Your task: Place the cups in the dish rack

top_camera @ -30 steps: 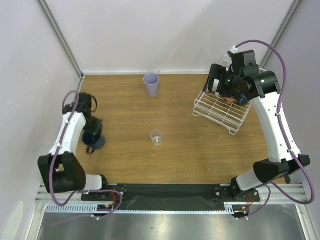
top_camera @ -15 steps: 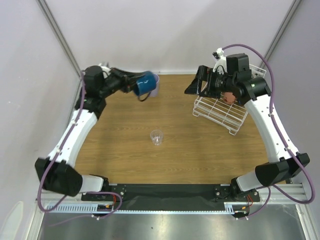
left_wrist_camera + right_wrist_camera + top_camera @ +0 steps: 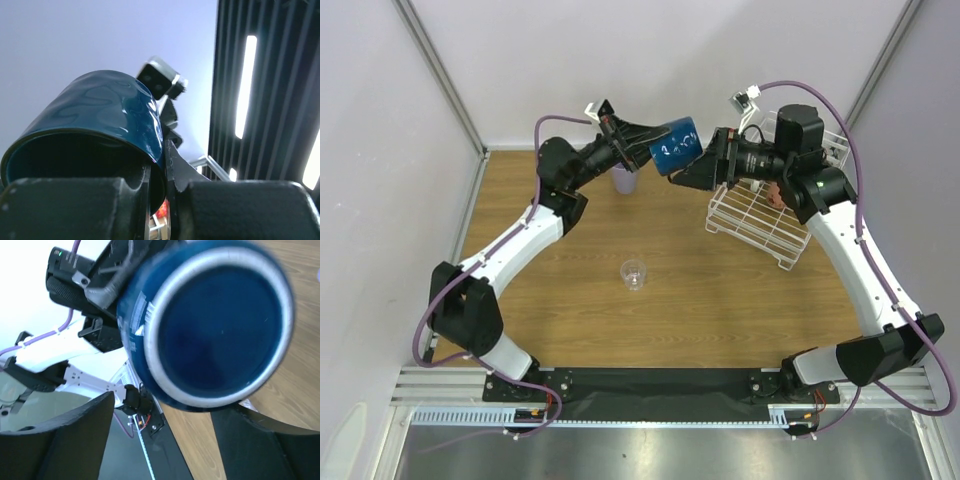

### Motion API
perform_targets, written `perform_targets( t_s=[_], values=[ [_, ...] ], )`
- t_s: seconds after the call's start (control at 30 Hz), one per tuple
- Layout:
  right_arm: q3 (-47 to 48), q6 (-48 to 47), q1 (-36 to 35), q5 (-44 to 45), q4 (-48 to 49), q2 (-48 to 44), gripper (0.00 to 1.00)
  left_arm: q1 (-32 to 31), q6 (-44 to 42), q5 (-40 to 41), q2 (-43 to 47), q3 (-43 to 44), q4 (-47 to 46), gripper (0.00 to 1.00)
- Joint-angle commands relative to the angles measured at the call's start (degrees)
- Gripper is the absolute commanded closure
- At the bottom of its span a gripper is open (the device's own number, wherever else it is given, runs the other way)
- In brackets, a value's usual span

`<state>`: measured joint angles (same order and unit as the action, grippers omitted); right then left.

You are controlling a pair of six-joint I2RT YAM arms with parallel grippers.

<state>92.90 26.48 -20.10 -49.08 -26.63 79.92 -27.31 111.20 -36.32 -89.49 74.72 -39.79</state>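
The navy cup [image 3: 676,145] hangs on its side in the air above the table's far side. My left gripper [image 3: 646,150] is shut on its rim; in the left wrist view the navy cup [image 3: 100,110] has its wall pinched between that gripper's [image 3: 162,167] fingers. My right gripper [image 3: 688,174] is open just right of the cup, facing its base. The right wrist view shows the cup's base [image 3: 215,325] close in front of the spread right gripper [image 3: 165,432]. The lavender tumbler [image 3: 624,181] stands under the left arm. The clear glass [image 3: 634,274] stands mid-table. The dish rack [image 3: 760,225] holds a terracotta cup [image 3: 778,197].
The rack sits at the table's far right, partly under the right arm. Both arms reach across the far half of the wooden table [image 3: 570,300], meeting near the back wall [image 3: 670,70].
My left arm has lifted the navy cup from the table's left side and swung it up and right. My right gripper has moved left from over the rack to meet it.
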Motion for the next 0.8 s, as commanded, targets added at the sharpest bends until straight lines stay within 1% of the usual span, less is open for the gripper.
perform_targets(
  t_s=[0.0, 0.13, 0.23, 0.33, 0.43, 0.53, 0.57, 0.63, 0.67, 0.73, 0.77],
  values=[
    [0.3, -1.5, -0.5, -0.5, 3.2, -0.6, 0.20, -1.6, 27.0, -0.8, 0.3, 6.0, -14.0, 1.00],
    [-0.4, -4.2, -0.6, 2.1, 0.6, -1.9, 0.24, -2.0, 29.0, 0.3, -1.5, 9.5, -15.0, 1.00],
    [-2.1, -5.9, -0.7, 4.3, 1.1, -3.5, 0.25, -2.1, 29.1, -0.5, -1.6, 10.9, -13.1, 1.00],
    [-3.1, -8.7, -0.6, 6.7, 0.6, -4.9, 0.28, -2.1, 29.6, -0.6, -1.1, 10.0, -13.4, 1.00],
    [-4.7, -12.3, -0.6, 7.4, 1.2, -6.3, 0.28, -2.1, 30.0, -1.0, -0.5, 8.4, -13.7, 1.00],
    [-8.1, -13.5, -0.7, 5.5, 6.7, -7.9, 0.32, -2.3, 29.9, -1.2, 0.2, 7.0, -13.6, 1.00],
    [-9.5, -13.1, -0.7, 5.0, 12.4, -8.5, 0.37, -2.5, 30.2, -1.2, 0.2, 6.8, -13.6, 1.00],
    [-13.7, -11.5, -0.6, 4.2, 18.0, -9.3, 0.39, -2.8, 30.7, -0.9, 0.1, 6.0, -15.1, 1.00],
    [-15.0, -11.2, -0.6, 3.5, 22.5, -9.7, 0.41, -3.0, 31.6, -0.6, -0.1, 6.0, -15.7, 1.00],
    [-17.5, -10.5, -0.7, 2.5, 26.0, -9.8, 0.42, -3.4, 32.5, -0.3, -0.3, 6.0, -17.1, 1.00],
    [-18.0, -9.0, -0.6, 2.4, 30.2, -9.6, 0.42, -3.7, 32.8, -0.2, -0.4, 6.1, -17.2, 1.00]
  ],
)
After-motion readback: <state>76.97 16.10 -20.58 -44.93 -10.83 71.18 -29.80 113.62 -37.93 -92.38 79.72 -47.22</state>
